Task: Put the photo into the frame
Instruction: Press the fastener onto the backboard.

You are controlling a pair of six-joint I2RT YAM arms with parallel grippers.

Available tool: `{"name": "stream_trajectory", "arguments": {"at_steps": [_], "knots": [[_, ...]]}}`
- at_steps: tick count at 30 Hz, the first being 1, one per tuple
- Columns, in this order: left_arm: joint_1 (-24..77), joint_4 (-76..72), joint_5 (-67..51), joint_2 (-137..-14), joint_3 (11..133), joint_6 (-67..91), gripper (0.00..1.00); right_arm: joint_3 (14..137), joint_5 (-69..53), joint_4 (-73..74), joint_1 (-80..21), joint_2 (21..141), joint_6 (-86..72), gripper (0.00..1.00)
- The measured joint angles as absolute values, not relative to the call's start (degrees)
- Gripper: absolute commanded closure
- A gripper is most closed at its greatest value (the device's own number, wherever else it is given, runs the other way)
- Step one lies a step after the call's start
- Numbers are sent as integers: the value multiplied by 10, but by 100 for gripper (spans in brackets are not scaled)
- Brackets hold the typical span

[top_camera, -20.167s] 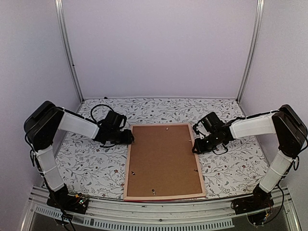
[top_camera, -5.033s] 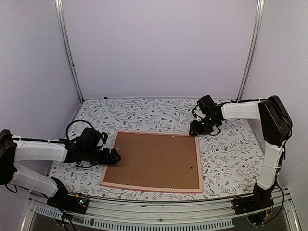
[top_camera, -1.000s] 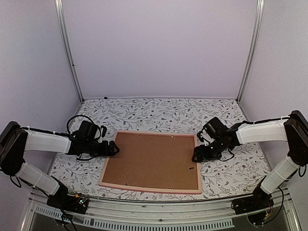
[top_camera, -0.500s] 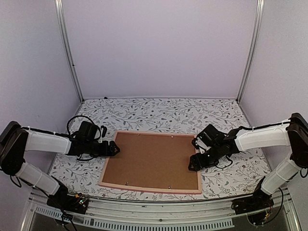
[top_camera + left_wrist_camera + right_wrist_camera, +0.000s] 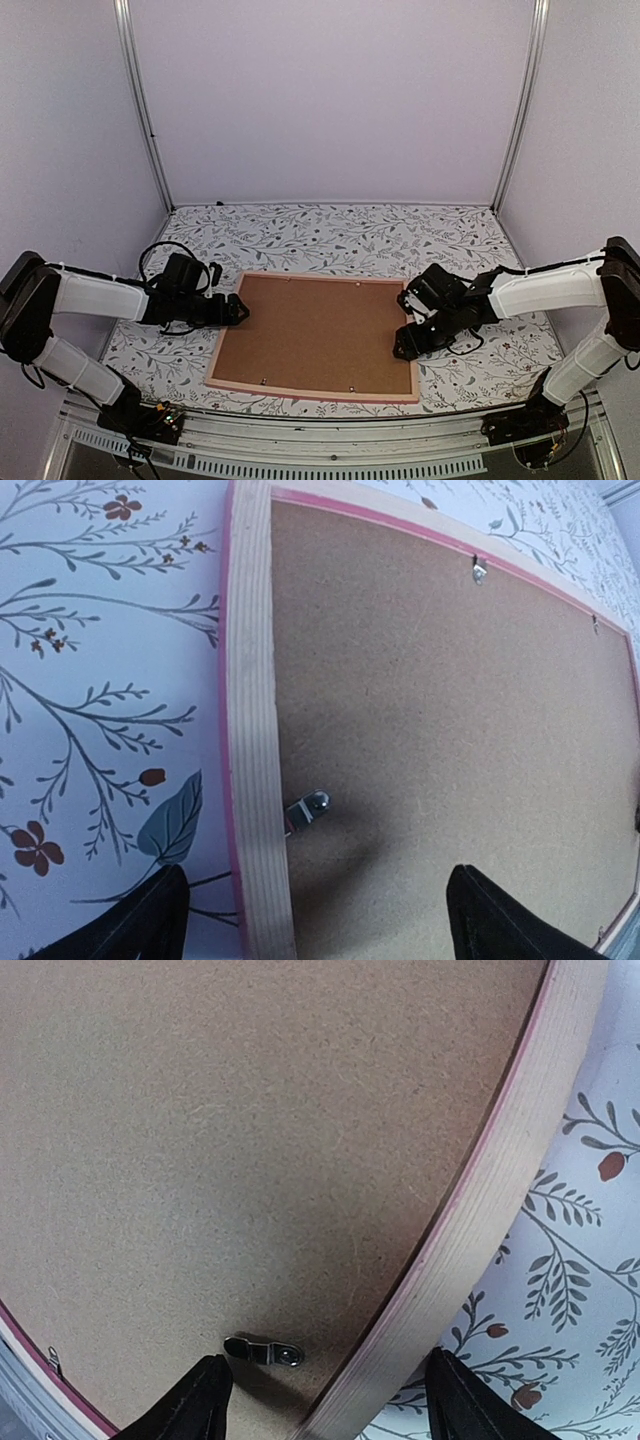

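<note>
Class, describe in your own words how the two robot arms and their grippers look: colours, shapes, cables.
Both the left arm and right arm have white link covers between chunky black joints. Looped black cables trail at the wrists. The left gripper and right gripper are black, with two blunt fingers.

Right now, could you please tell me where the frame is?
Top view: the frame lies face down at the table's near centre, between the left tool and right tool.
</note>
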State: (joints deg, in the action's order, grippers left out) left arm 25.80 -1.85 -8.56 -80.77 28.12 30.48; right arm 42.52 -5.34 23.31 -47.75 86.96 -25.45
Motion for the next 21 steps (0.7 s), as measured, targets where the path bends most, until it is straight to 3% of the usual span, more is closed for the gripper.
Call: {"name": "stream_trajectory", "arguments": {"at_steps": [8,21], "knots": [[258,-18,-83,-808,281,305,8,427,-10,236,-495,873,-255,35],[258,-18,-74,-808,281,305,8,459,42,238,-504,901,-304,51]]}}
